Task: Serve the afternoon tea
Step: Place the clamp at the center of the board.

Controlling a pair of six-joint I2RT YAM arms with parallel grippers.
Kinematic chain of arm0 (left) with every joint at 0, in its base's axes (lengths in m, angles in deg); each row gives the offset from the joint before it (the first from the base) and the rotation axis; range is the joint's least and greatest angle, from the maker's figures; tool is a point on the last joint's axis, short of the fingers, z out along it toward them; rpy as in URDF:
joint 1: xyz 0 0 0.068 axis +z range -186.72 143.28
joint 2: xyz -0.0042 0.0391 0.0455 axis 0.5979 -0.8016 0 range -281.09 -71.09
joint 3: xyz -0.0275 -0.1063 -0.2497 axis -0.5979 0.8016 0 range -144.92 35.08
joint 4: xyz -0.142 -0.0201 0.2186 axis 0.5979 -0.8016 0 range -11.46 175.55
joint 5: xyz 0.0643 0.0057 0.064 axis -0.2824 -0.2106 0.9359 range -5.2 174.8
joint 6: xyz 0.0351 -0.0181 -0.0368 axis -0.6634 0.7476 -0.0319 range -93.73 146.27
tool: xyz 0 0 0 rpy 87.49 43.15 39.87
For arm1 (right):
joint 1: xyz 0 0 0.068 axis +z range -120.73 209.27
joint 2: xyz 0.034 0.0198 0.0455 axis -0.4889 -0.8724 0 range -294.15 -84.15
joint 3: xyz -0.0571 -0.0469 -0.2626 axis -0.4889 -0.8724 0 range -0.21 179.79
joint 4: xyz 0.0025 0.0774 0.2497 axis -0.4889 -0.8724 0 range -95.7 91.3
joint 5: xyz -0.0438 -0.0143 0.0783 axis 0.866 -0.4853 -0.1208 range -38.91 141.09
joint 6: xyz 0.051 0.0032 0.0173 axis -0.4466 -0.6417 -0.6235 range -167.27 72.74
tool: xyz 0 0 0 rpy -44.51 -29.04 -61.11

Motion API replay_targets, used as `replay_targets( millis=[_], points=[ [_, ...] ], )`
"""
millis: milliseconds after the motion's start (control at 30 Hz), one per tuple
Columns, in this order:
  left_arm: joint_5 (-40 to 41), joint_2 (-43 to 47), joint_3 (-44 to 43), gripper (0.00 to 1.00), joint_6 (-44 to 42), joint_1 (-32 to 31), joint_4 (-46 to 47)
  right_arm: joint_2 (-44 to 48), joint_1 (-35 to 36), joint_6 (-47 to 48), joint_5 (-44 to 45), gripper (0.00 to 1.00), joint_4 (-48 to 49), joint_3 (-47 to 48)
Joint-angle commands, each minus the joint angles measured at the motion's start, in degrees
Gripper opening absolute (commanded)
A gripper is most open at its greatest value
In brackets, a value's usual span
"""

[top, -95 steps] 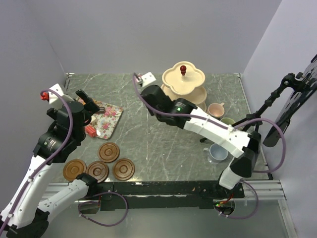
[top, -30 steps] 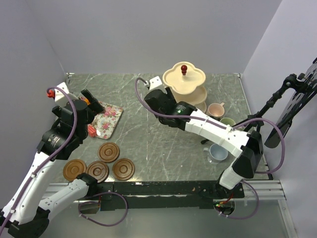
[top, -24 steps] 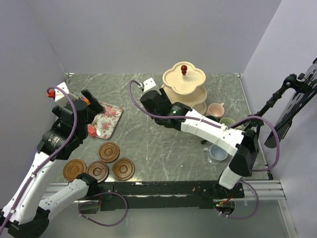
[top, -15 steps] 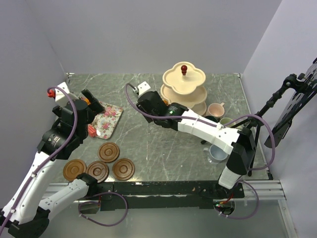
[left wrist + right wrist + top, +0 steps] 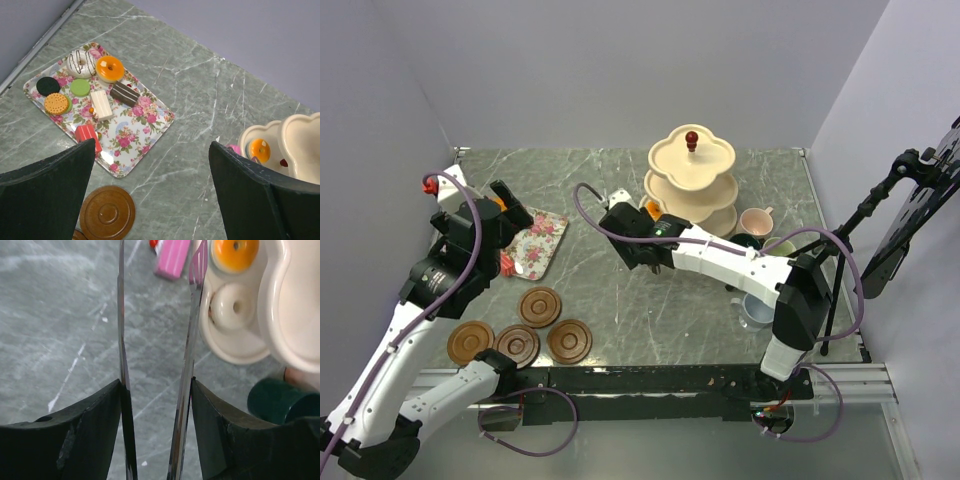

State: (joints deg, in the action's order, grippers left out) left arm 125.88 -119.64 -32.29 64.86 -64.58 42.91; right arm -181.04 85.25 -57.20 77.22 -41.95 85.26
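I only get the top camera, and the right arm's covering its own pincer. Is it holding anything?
Observer: Yes. The right wrist camera shows the right pincer holding thin metal tongs, with the blades standing apart.
Operator: Cool! Is anything served already?
Observer: A few things sit on the bottom tier of the stand: an orange doughnut, a white ring-shaped cake beside it and a small dark red berry.
Operator: And what about the left pincer?
Observer: The left pincer is open and empty. Its camera looks down on the floral tray, which is loaded with small cakes.
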Motion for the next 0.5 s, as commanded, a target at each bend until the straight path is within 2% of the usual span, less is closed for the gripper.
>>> replay_targets(
  millis=[0,133,467],
  points=[
    [-1.1,-0.1,0.0,1.00,-0.7,-0.1,2.1,1.9,-0.3,-3.9,3.0,0.63,-4.6,-1.4],
    [-1.2,0.2,0.0,1.00,-0.5,-0.2,1.9,2.7,-0.8,-5.4,2.9,0.64,-5.5,-3.5],
    [-2.2,-0.1,0.0,1.00,-0.5,-0.3,2.0,2.1,-1.8,-0.9,-0.3,0.58,2.2,-5.7]
  ],
)
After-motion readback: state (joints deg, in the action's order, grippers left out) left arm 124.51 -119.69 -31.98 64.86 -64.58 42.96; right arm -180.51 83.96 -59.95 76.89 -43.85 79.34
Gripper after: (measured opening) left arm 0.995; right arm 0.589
